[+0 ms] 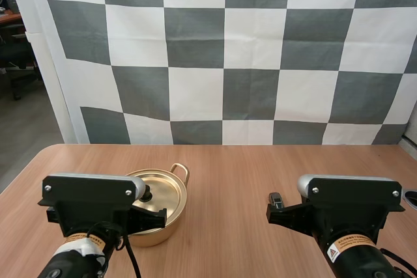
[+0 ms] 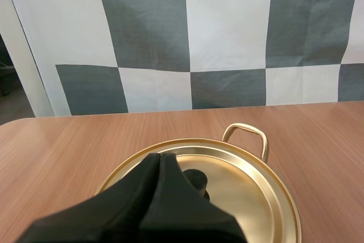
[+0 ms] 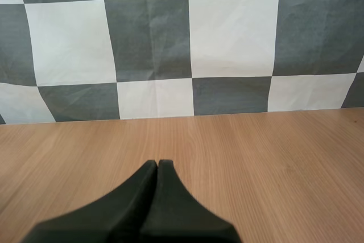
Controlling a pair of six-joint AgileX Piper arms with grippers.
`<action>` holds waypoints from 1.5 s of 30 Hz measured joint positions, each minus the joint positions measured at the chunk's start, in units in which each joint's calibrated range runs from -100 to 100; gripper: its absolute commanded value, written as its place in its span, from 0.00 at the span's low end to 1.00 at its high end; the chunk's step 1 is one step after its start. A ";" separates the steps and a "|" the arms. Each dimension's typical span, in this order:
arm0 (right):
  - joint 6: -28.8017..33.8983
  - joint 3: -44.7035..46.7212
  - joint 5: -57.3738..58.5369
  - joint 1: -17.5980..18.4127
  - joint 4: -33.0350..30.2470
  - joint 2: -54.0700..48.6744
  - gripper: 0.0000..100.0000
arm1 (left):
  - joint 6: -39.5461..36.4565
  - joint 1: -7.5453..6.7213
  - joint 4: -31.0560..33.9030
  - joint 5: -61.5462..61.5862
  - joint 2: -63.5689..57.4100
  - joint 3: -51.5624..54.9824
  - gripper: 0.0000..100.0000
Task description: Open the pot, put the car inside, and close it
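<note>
Left fingers [image 2: 151,197] together over one lid [image 2: 244,189], right fingers [image 3: 149,197] together, one pot [image 1: 173,222]

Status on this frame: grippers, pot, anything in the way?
Left gripper shut, empty, at the knob of the lid. Right gripper shut, empty, over the table. Pot closed, lid on. Nothing seen in the way.

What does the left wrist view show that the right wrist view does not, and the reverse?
Left wrist view: the gold pot with its lid on, and my left hand, shut, with its tips near the lid's black knob. Right wrist view: my right hand, shut, above the table. Both: that wooden table.
</note>
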 measured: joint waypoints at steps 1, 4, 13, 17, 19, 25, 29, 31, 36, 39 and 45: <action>0.00 0.00 0.00 0.00 0.00 0.00 0.00 | 0.00 0.00 0.00 0.00 0.00 0.00 0.00; 0.00 0.00 0.00 0.00 1.79 0.00 0.00 | 0.00 0.00 0.00 0.00 0.00 0.00 0.00; 0.00 0.00 -0.17 0.00 2.96 0.00 0.00 | 0.00 0.00 -0.36 0.00 0.00 0.00 0.00; 0.00 0.00 -0.33 0.00 2.96 0.00 0.00 | 0.00 0.00 -0.16 0.00 0.00 0.00 0.00; 0.00 0.00 -0.33 0.00 2.96 0.00 0.00 | 0.00 0.00 -0.16 0.00 0.00 0.00 0.00; 0.00 0.00 -2.78 0.00 0.05 0.00 0.00 | 0.00 0.00 -0.07 0.00 0.00 0.00 0.00; 0.00 0.00 -7.95 0.00 -4.06 0.00 0.00 | 0.00 0.00 -0.07 -0.32 0.00 0.00 0.00; 0.00 0.00 -10.05 0.00 -6.50 0.00 0.00 | 0.00 0.00 -0.07 -0.08 0.00 0.00 0.00; 0.00 0.00 -18.00 0.00 -14.96 0.00 0.00 | 0.43 0.00 0.93 -3.11 0.00 0.00 0.00; 0.00 0.00 -23.20 0.00 -19.96 0.00 0.00 | 3.23 0.00 4.35 -10.59 0.00 0.00 0.00; 0.32 -0.28 -27.18 0.00 -30.31 0.00 0.00 | 9.88 0.00 14.76 -25.68 0.00 -0.42 0.00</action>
